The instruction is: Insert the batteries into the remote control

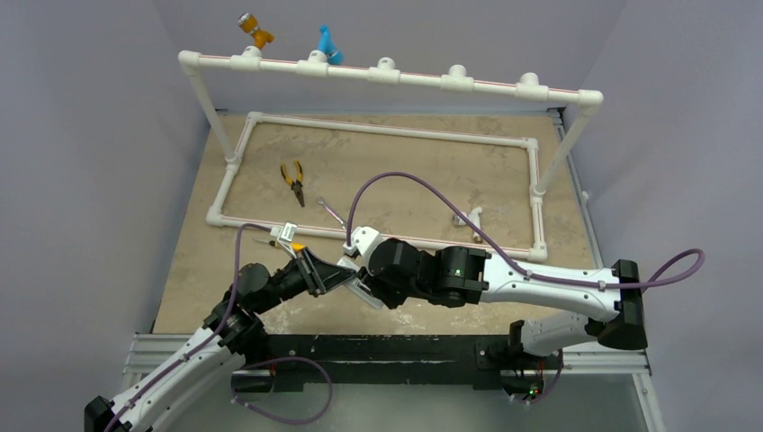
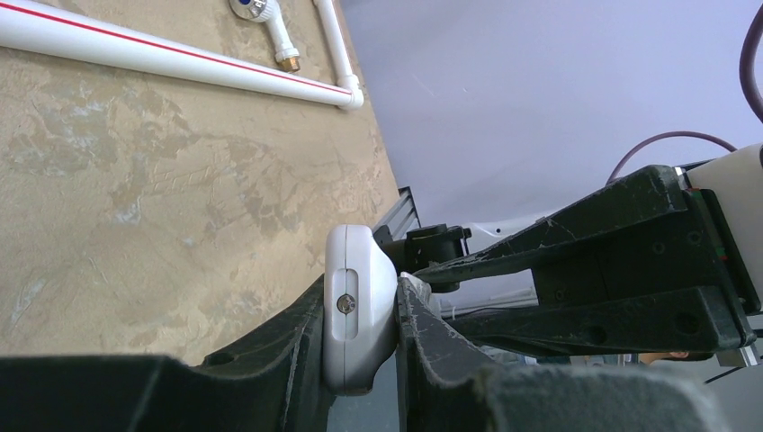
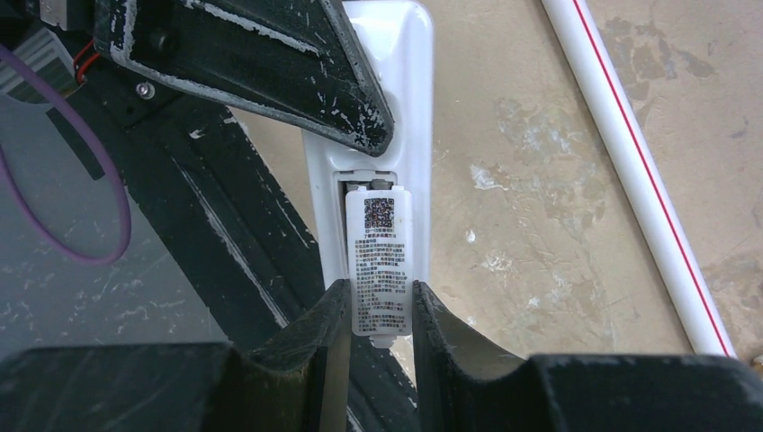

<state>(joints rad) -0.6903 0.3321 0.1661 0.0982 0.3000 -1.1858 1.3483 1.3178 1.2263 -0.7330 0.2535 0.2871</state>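
The remote control (image 2: 360,297) is smooth glossy plastic, the table (image 2: 135,225) matt, mottled.

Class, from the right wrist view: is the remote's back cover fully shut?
Not fully shut: the labelled cover lies over the remote control's back with a dark gap at its upper end, the right gripper pinching it.

The left arm (image 1: 184,360) comes up from its base at the lower left and bends forward and to the right. Its left pincer (image 2: 360,290) is clamped with both fingers on the front and back of the remote control (image 2: 358,261). The right arm (image 1: 549,281) stretches leftward, nearly level, so the two pincers face each other closely, and the right pincer (image 3: 380,292) has its fingertips pressed against the two long edges of the cover (image 3: 380,238) on the handset's back.
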